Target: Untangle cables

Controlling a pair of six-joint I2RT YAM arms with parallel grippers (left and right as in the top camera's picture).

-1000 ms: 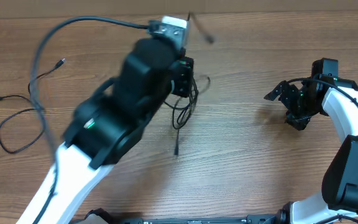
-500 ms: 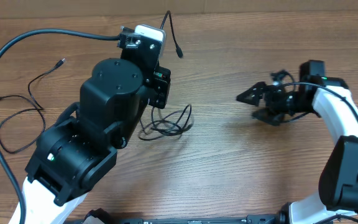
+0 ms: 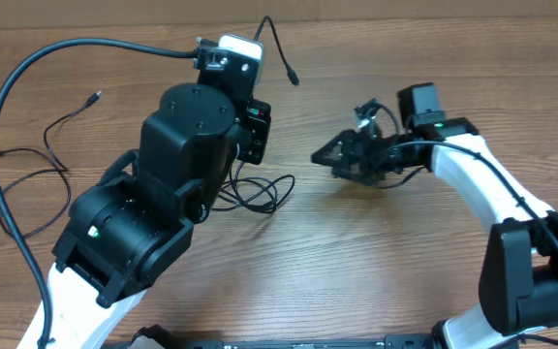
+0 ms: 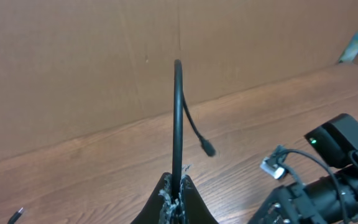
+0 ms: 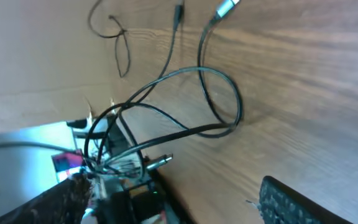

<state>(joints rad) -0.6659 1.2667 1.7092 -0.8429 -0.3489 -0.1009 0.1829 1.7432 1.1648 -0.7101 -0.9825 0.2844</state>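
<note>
A tangle of thin black cables (image 3: 258,191) lies on the wooden table beside the left arm. My left gripper (image 3: 258,102) is raised and shut on one black cable (image 4: 178,118). The free end sticks up past the jaws and droops to a small plug (image 4: 209,148), which also shows in the overhead view (image 3: 293,77). My right gripper (image 3: 329,155) is open and empty, just right of the tangle and pointing at it. In the right wrist view its jaws (image 5: 173,185) stand wide apart, with a cable loop (image 5: 219,99) in front of them.
A second thin black cable (image 3: 37,160) lies loose at the table's left side. The left arm's thick lead (image 3: 27,73) arcs over that area. A cardboard wall (image 4: 104,56) stands behind the table. The right arm (image 4: 328,180) shows in the left wrist view.
My right gripper has swung left across the table towards the tangle. The left arm has settled, and the hanging cables have come down into a loose heap on the table.
</note>
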